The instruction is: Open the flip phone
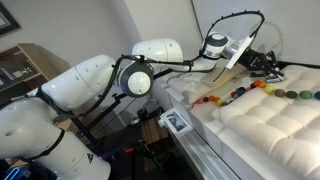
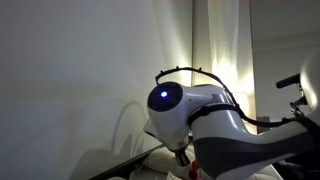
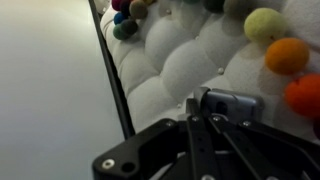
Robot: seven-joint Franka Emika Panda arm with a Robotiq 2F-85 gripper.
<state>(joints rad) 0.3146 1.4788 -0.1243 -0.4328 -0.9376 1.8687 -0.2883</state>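
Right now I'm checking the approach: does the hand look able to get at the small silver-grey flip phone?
Probably yes: in the wrist view the hand sits right beside the small silver-grey flip phone, nothing between them; the coloured round beads lie beyond it.

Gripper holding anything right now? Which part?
Cannot tell: the gripper has its tips at the flip phone, near the centre in the wrist view; no clear pinch.
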